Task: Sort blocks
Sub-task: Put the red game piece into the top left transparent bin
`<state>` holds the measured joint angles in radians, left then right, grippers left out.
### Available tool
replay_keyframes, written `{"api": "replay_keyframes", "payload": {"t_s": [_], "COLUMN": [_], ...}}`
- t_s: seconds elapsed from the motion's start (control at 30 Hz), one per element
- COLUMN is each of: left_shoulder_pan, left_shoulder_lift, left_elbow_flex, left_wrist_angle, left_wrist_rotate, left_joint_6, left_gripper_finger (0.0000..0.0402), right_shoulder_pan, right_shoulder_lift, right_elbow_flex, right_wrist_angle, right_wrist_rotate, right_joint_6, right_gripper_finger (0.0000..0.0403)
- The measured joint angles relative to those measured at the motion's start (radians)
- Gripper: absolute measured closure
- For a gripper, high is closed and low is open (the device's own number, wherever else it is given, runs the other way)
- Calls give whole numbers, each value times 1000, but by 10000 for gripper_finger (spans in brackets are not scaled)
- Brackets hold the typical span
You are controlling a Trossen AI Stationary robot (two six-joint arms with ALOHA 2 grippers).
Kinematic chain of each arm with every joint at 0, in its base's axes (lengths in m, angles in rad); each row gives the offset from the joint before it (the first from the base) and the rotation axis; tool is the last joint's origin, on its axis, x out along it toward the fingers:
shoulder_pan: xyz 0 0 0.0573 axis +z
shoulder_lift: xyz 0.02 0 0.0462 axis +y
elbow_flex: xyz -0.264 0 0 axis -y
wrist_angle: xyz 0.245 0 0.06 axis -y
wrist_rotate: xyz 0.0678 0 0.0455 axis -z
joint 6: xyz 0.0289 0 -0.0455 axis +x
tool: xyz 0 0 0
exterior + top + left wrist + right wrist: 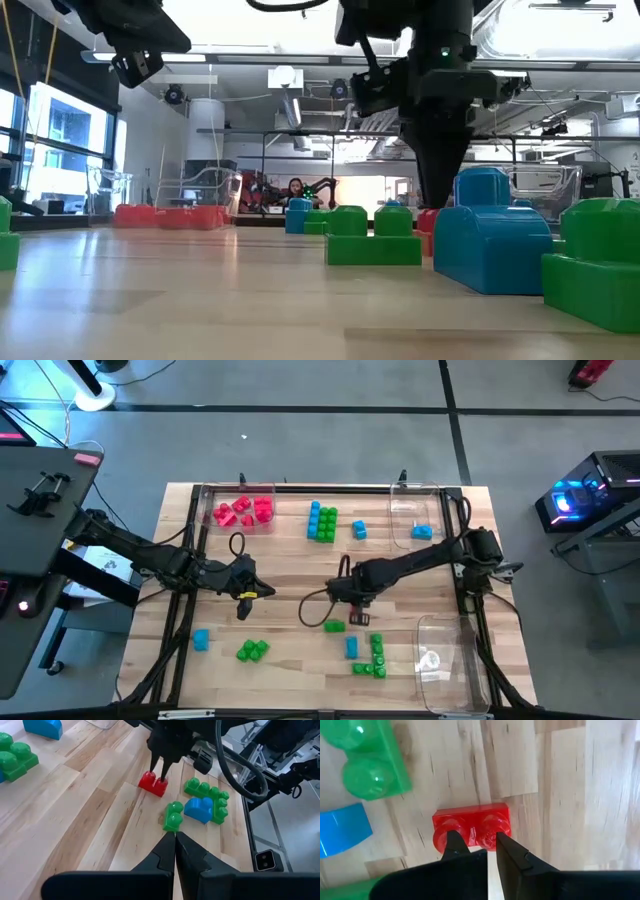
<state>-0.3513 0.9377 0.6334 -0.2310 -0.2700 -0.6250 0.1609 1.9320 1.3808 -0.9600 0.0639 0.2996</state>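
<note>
Right end effector (pixel 476 842) is down at mid-worktop on a lone red block (pixel 471 824). Its fingers are together with the tips at the block's near edge by the studs; I judge the grip not yet made, block not yet off the wood. The left wrist view confirms it: dark fingers planted on the red block (pixel 153 784), a green block (pixel 173 816) just beside, and a blue one (pixel 199 808) sitting among more green.

Left end effector (pixel 247 592) hovers left of centre, fingers fully closed, holding nothing, pointed toward the right arm's work. Waiting, I judge.

Progress, from the high view:
- Red pile (pixel 243 511) gathered in the clear tray (pixel 272 488) at the far left corner. This looks mostly done; the block under the right end effector is the only red stray I can see.
- One blue block (pixel 421 532) in the far right tray (pixel 437 490).
- Near right tray (pixel 470 628) shows no blocks that I can make out.
- Unsorted on the worktop (pixel 290 570): a blue-and-green cluster (pixel 322 522) at far centre, a blue single (pixel 359 531) beside it, a blue (pixel 201 640) and green group (pixel 252 650) near left, and a green-and-blue scatter (pixel 367 655) near right.

My estimate: red nearly finished, blue barely begun, green not started. Next the red needs lifting and carrying across to the far left tray.
</note>
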Motion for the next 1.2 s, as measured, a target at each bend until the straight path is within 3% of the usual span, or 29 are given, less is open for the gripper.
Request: {"api": "replay_keyframes", "payload": {"t_s": [0.4, 0.67, 0.97, 1.2], "left_shoulder_pan": [0, 0, 0, 0], "left_shoulder_lift": [0, 0, 0, -3], "left_elbow_flex": [0, 0, 0, 0], "left_wrist_angle": [-1, -4, -5, -12], "left_wrist_rotate": [-3, -3, -3, 15], "left_joint_6": [19, 27, 53, 54], "left_gripper_finger": [401, 401, 401, 401], "right_shoulder_pan": [-17, -37, -37, -37], "right_shoulder_lift": [0, 0, 9, -3], "right_elbow_flex": [-1, -1, -6, -6], "right_wrist_angle": [4, 40, 300, 349], "right_wrist_rotate": [-13, -30, -2, 48], "right_joint_6": [268, 701, 1050, 1062], "right_gripper_finger": [403, 403, 403, 403]}}
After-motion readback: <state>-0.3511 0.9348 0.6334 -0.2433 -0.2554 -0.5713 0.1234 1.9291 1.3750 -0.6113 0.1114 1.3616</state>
